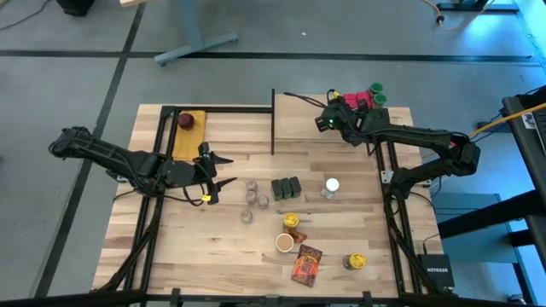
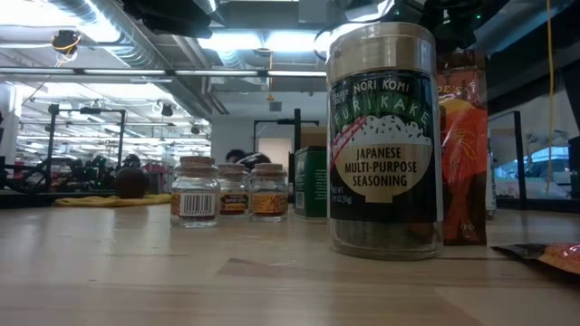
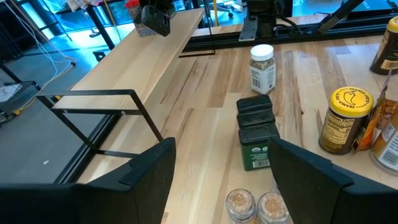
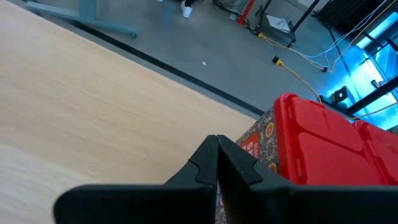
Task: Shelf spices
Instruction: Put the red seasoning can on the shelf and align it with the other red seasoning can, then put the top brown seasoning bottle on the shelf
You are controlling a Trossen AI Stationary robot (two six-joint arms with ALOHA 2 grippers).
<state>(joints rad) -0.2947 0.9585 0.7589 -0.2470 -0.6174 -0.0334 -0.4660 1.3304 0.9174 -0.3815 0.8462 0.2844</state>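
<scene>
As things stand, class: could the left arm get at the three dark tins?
Probably yes. The left gripper is open, facing the dark tins; small glass jars stand between them.

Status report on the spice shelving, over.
Left tool open, hovering left of the small jars. Right tool shut, empty, over the shelf beside the red boxes. Nothing blocking.

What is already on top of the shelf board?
On the shelf, red boxes and two green-lidded jars sit at its right end; the right gripper covers part of the boxes.

Grey concrete floor [image 1: 68, 85] w/ dark seams, exposed ceiling ducts [image 2: 109, 36], strip lights.
</scene>
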